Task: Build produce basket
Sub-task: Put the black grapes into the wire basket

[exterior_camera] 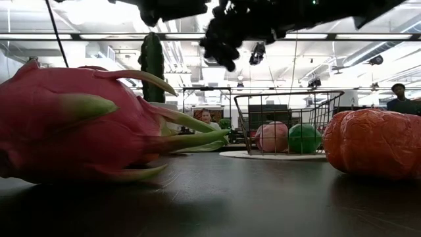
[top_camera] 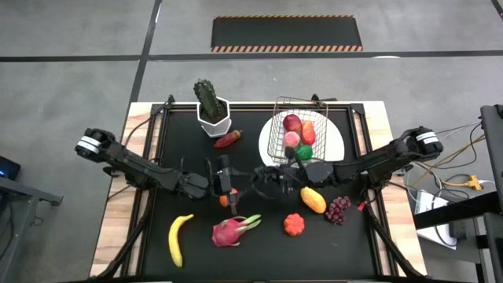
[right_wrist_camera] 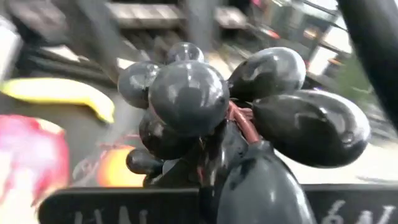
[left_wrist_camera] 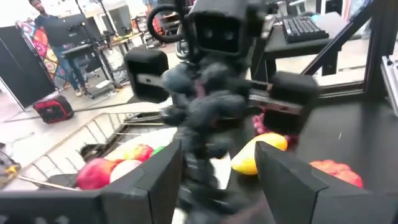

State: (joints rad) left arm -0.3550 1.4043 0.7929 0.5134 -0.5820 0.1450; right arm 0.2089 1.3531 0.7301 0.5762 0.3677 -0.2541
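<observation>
Above the middle of the black table mat [top_camera: 196, 259], the two dark arms meet. The right gripper [top_camera: 271, 179] is closed and pinches a bunch of dark, almost black grapes [right_wrist_camera: 205, 118], held in the air above the mat; in the low view the bunch [exterior_camera: 223, 39] hangs clear of the surface. The left gripper [top_camera: 225, 182] is just beside it, on the left, with its fingers [left_wrist_camera: 155, 177] spread apart and the bunch in front of them. I cannot tell if these fingers touch the grapes.

The small square silver wire basket [top_camera: 292, 132] stands on a round white plate [top_camera: 334, 137] at the back of the mat, just right of centre. Inside lie a red pomegranate [top_camera: 292, 122], a pink peach [top_camera: 291, 139], a green lime [top_camera: 305, 151] and an orange fruit [top_camera: 309, 130].

Outside the basket, near the front edge, lie a yellow banana [top_camera: 178, 238], a pink dragon fruit [top_camera: 232, 230] and a wrinkled orange-red fruit [top_camera: 294, 225]. A yellow-orange mango [top_camera: 313, 200] and a purple grape bunch [top_camera: 339, 209] lie at the right. A green cactus in a white pot [top_camera: 211, 110] stands far left, with a small red vegetable [top_camera: 228, 140] beside it.
</observation>
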